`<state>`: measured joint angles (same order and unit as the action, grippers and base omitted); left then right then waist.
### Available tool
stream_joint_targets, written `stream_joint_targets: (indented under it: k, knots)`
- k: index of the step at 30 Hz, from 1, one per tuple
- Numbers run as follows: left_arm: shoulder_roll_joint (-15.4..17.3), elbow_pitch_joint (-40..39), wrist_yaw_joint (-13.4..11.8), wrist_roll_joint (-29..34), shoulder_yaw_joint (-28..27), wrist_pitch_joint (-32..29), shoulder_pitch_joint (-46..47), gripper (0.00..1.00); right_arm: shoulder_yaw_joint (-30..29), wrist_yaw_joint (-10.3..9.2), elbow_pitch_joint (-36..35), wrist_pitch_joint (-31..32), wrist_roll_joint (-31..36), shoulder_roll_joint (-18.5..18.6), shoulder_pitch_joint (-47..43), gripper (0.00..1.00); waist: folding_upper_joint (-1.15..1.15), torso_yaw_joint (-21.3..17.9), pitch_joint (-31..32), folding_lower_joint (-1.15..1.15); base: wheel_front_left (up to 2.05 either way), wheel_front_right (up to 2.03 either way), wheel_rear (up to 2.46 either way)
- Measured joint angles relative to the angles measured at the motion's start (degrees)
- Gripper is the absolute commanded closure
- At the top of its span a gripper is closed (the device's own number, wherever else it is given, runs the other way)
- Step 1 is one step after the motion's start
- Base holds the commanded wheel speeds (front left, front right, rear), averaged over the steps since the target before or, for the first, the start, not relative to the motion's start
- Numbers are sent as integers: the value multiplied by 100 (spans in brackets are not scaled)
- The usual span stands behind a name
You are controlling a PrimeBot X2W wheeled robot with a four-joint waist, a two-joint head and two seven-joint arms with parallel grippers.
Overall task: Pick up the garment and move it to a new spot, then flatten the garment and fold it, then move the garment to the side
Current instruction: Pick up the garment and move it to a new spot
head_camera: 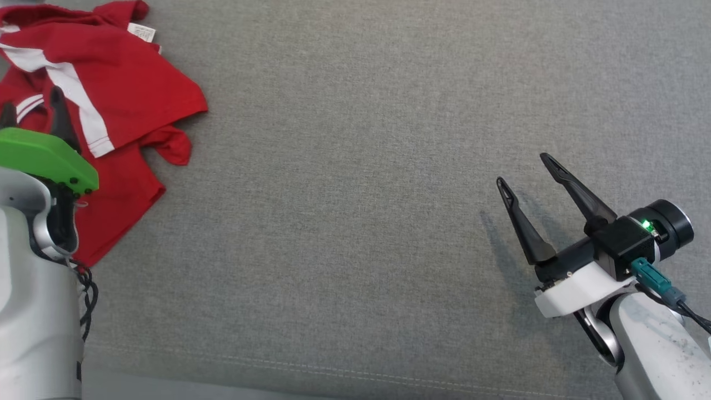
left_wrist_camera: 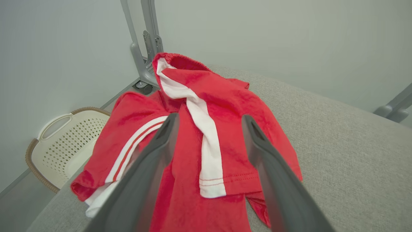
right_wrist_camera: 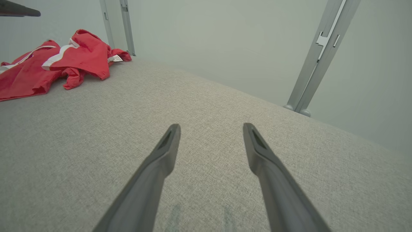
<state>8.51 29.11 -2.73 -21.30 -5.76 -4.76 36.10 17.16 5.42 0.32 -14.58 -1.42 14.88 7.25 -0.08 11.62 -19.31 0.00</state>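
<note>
The garment (head_camera: 111, 94) is red with white stripes and lies crumpled at the far left of the grey padded surface (head_camera: 355, 222). A white label shows at its upper edge. My left gripper (head_camera: 30, 111) hovers over the garment's left part, open, its dark fingers straddling the cloth in the left wrist view, garment (left_wrist_camera: 209, 129), gripper (left_wrist_camera: 209, 120). Nothing is held. My right gripper (head_camera: 525, 169) stands open at the right above bare surface, far from the garment (right_wrist_camera: 61, 61); between its fingers, gripper (right_wrist_camera: 210, 127), lies only grey fabric.
A cream perforated basket (left_wrist_camera: 64, 141) sits on the floor beyond the surface's left edge. Grey metal posts (left_wrist_camera: 145, 42) stand behind the garment, another post (right_wrist_camera: 318, 54) at the far right. A seam runs along the surface's near edge (head_camera: 333, 369).
</note>
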Motion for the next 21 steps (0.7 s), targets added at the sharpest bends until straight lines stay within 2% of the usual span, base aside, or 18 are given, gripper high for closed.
stream_joint_targets:
  k: [12,21]
  knots:
    - [713,219,-190,-16,-391,-755,1033,0,73,54,-378,-1,-1,-5,446,0,0,-496,-894,0,0,0,0]
    - [942,643,-320,-158,-736,-1211,1507,0,57,57,-508,-1,0,116,675,0,0,-862,-1564,1,0,0,0]
